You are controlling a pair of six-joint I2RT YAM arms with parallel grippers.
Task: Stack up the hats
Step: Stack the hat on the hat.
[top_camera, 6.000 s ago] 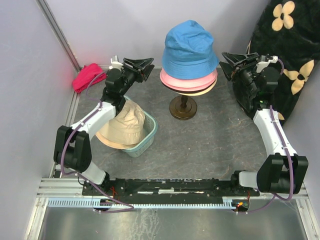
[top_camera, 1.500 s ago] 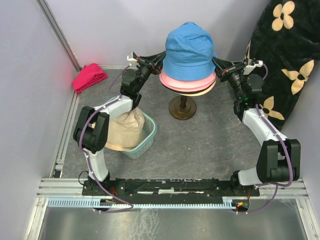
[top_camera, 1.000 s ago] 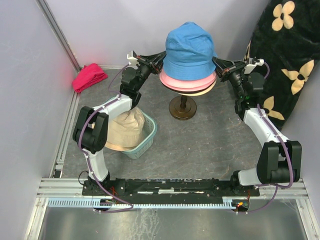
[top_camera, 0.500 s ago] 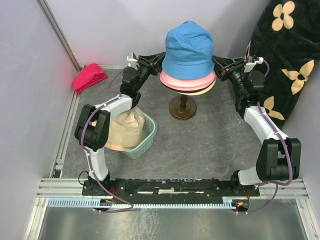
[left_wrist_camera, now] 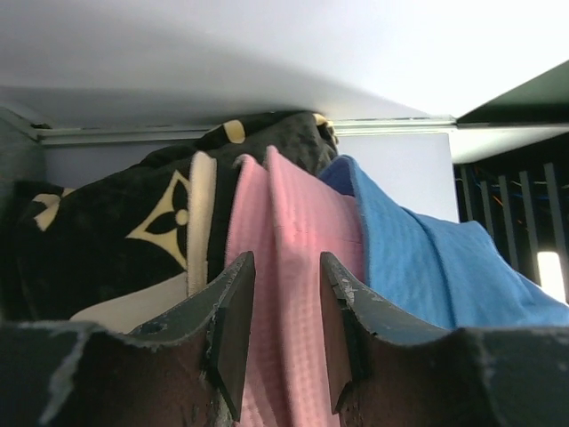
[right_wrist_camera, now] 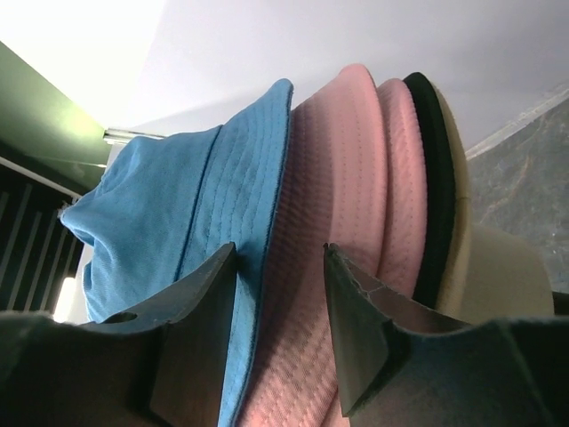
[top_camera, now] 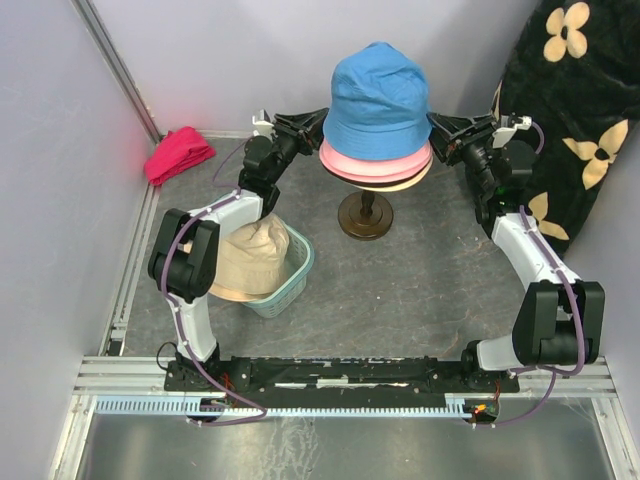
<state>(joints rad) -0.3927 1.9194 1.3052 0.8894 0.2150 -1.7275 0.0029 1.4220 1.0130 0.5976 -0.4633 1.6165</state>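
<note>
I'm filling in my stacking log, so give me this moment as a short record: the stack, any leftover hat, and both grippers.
stack: blue hat on top, pink hats beneath, on the stand
not yet stacked: beige hat in the basket
left gripper: open, at the stack's left brim
right gripper: open, at the stack's right brim
aside: red cloth, far left

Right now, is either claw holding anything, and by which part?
Nothing looks held. The left claw stands open astride the brim of the pink hat; the right claw stands open astride the brim edges of the blue hat and the pink hat.
</note>
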